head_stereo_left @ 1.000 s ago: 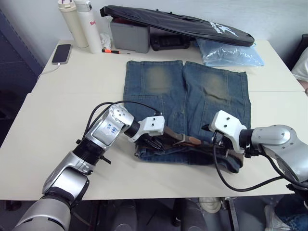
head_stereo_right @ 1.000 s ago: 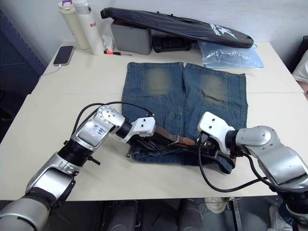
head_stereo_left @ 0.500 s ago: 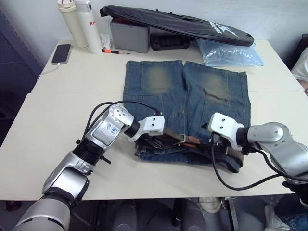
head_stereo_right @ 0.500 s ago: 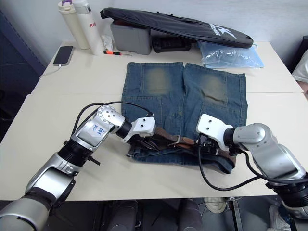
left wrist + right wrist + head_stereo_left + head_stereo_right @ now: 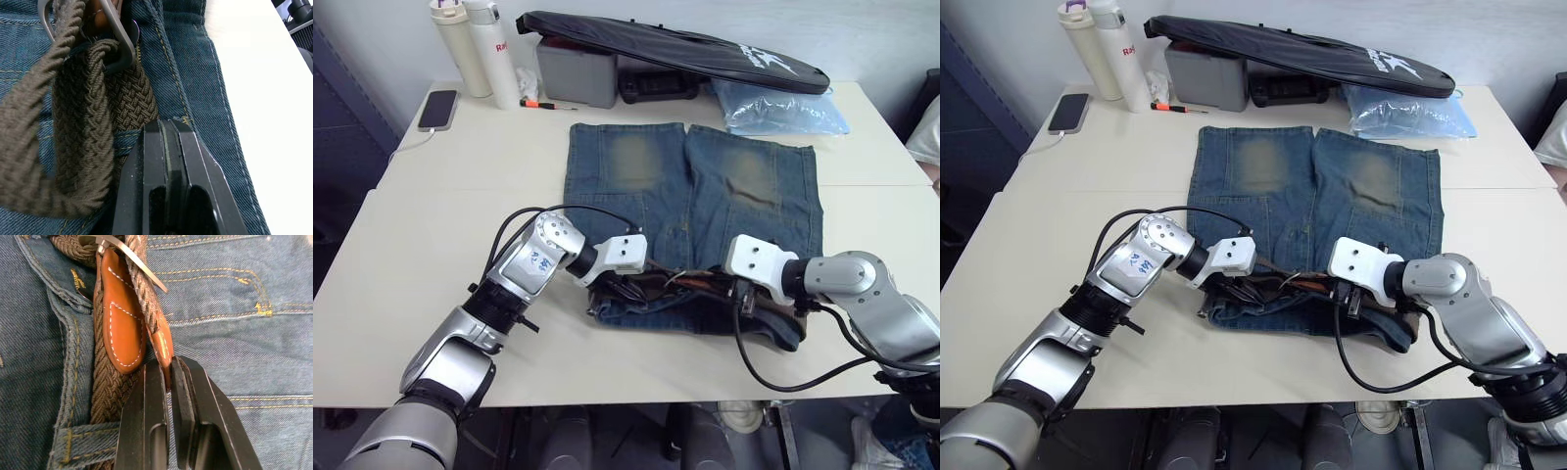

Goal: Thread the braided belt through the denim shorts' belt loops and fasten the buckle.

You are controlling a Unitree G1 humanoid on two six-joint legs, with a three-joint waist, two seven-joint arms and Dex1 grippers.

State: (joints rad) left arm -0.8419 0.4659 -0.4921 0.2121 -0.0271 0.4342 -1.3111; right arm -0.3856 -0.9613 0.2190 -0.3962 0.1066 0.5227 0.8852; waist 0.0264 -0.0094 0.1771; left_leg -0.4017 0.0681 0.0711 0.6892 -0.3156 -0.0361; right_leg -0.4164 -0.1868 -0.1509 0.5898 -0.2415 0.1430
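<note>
The denim shorts point(image 5: 695, 186) lie flat on the table with the waistband toward me. The braided belt point(image 5: 83, 147) runs along that waistband, under a belt loop point(image 5: 83, 443). The silver buckle point(image 5: 124, 41) sits near the fly, with its prong point(image 5: 142, 264) lying across the strap. My left gripper point(image 5: 168, 125) is shut, its tips resting on the waistband beside the belt, left of the buckle. My right gripper point(image 5: 168, 369), just right of the buckle, is shut on the belt's tan leather tip point(image 5: 164, 345).
A long black bag point(image 5: 675, 44) lies over a grey box point(image 5: 576, 70) at the back. Two white bottles point(image 5: 475, 44) and a phone point(image 5: 438, 108) are at the back left. A blue plastic bag point(image 5: 778, 108) is at the back right. Black cables loop off both wrists.
My right gripper slid left along the waistband toward the buckle and closed on the belt's leather tip. The left gripper stayed put.
</note>
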